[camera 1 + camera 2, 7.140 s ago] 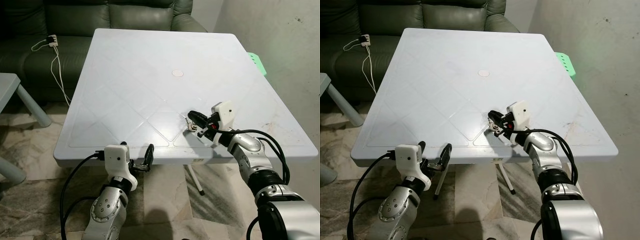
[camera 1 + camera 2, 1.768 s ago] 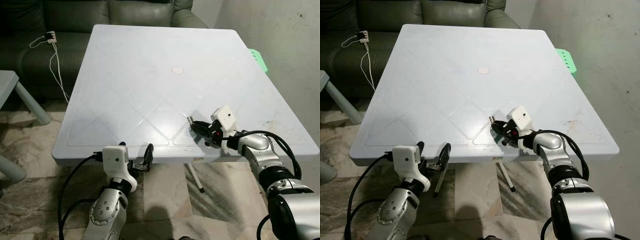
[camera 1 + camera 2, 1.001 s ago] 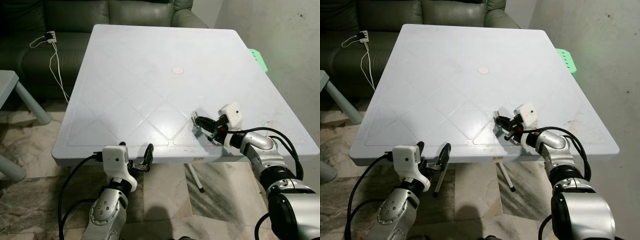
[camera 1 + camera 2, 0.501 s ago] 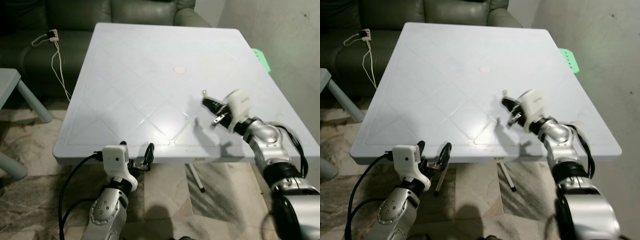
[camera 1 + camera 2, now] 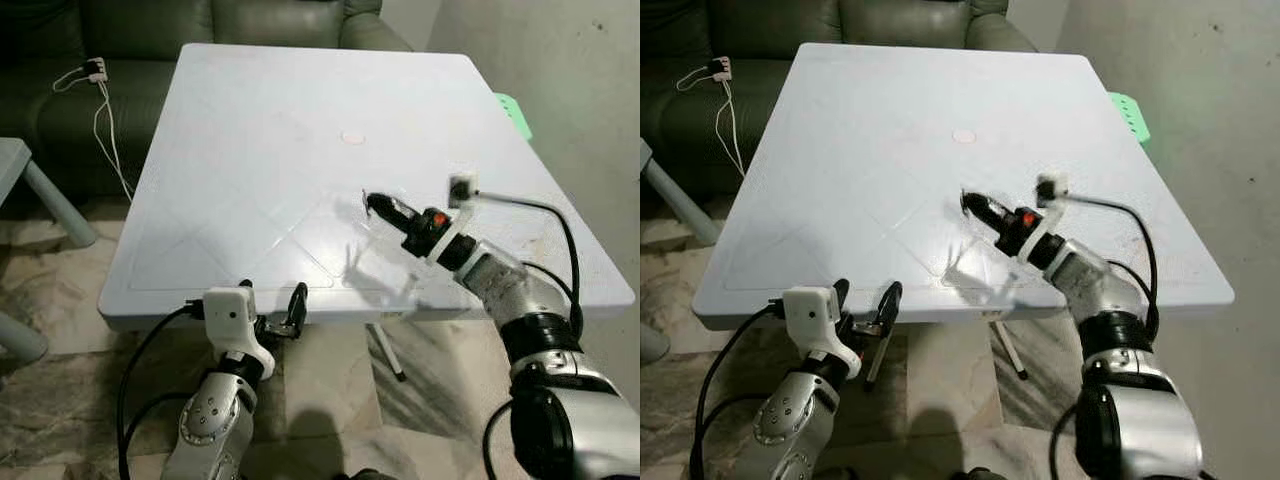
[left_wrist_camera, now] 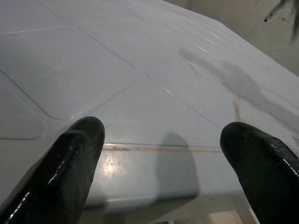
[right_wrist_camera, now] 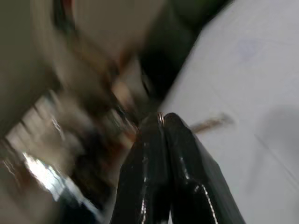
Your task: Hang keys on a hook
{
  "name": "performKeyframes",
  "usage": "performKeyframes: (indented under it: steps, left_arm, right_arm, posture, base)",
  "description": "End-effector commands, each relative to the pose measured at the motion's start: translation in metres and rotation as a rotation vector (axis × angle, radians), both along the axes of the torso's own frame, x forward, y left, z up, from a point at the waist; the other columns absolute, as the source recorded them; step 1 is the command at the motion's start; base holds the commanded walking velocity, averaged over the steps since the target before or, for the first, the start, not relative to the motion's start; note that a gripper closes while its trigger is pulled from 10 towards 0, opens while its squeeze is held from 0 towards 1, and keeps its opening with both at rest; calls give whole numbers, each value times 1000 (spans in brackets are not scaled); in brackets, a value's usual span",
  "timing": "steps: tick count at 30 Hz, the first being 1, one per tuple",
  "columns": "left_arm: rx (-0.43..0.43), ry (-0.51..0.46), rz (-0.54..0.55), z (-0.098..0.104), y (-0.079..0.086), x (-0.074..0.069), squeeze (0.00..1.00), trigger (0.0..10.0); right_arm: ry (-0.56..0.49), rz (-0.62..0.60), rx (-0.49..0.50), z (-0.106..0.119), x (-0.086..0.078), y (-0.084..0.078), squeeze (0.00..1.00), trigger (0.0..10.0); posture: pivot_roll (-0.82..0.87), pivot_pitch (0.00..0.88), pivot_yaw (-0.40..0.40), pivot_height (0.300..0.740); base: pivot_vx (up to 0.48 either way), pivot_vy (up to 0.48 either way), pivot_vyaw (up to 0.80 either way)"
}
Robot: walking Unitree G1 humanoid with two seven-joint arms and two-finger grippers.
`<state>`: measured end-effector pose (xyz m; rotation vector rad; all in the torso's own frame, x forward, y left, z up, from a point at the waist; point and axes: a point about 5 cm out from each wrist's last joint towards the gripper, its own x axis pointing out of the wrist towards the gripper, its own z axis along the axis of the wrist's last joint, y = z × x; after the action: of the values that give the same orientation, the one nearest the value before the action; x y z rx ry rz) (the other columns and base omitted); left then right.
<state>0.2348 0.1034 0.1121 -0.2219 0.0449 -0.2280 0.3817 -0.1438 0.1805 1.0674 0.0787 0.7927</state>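
Note:
My right gripper [image 5: 373, 202] hangs in the air above the near right part of the white table [image 5: 250, 150], its fingers shut. A small metal bit of the keys [image 5: 365, 196] pokes out at the fingertips. In the right wrist view the black fingers [image 7: 159, 158] press together with a thin key ring [image 7: 160, 116] pinched at their tips; the background there is blurred. My left gripper [image 5: 271, 302] sits low at the table's front edge, open, with nothing between its fingers [image 6: 70, 163].
A dark green sofa [image 5: 200, 25] stands behind the table, with a white power strip and cable [image 5: 95, 75] on it. A green stool [image 5: 512, 110] stands by the right wall. A grey side table [image 5: 20, 180] is at the left. A round cap [image 5: 353, 137] marks the table's centre.
My right gripper has risen off the table with the keys and turned, so its fingers now point toward the table's middle. The left arm has stayed still. The camera shifted slightly.

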Motion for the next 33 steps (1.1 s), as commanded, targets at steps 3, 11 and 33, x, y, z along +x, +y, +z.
performKeyframes:
  steps: [3, 11, 33]
  left_arm:
    - [-33, 33, -7, -5, -8, -2, 0, 10000]
    - [-42, 25, -7, -3, -9, 1, 0, 10000]
    - [19, -145, 153, 35, 46, 41, 0, 10000]
  right_arm:
    - [298, -237, 250, -13, 11, -21, 0, 10000]
    - [134, -761, -598, -21, -3, -68, 0, 10000]
    - [-450, -696, -778, -14, -57, -16, 0, 10000]
  posture:
    - [84, 145, -128, 740]
    - [77, 134, -123, 740]
    - [66, 98, -108, 740]
  base:
    - [0, 0, 0]
    - [0, 0, 0]
    - [0, 0, 0]
